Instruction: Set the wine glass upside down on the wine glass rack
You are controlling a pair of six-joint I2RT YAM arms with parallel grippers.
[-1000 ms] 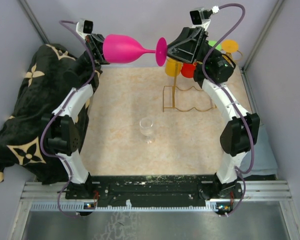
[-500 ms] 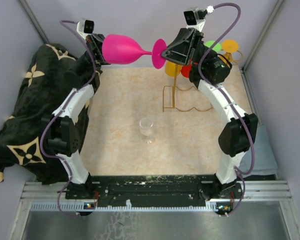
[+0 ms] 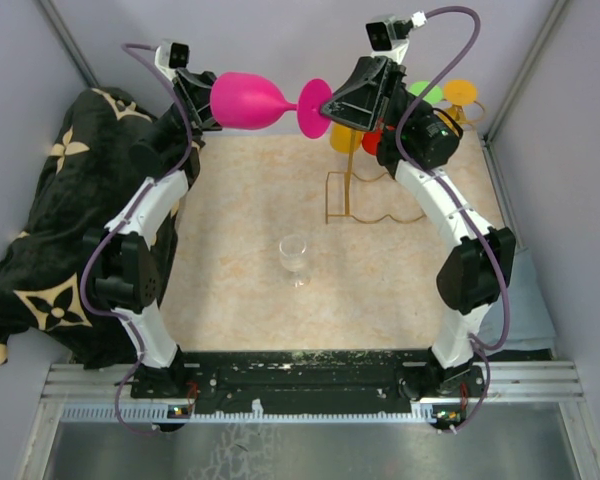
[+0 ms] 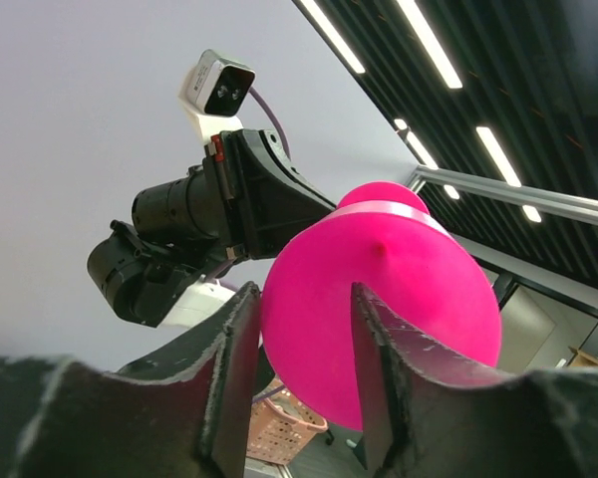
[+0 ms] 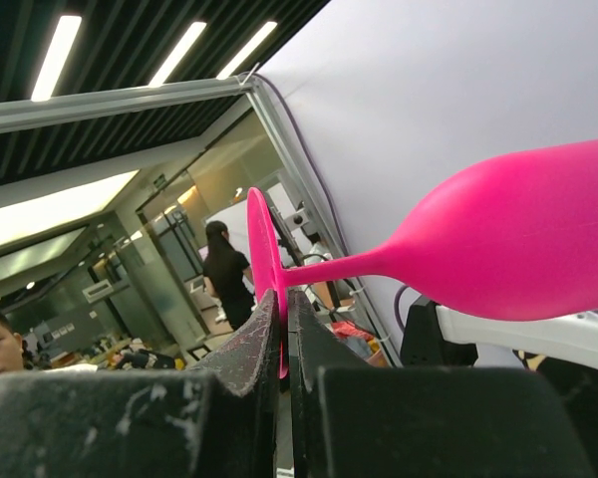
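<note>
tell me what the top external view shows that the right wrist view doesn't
Only top external: the gold wine glass rack, a clear glass on the table, a black patterned cloth. Only right wrist: the right gripper seen pinched shut on the foot of the pink wine glass. Both: that glass held sideways in the air.

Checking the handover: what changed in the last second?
The right fingers moved left and shut on the foot of the pink glass. The left fingers opened at its bowl. The clear glass and the rack stayed put.
</note>
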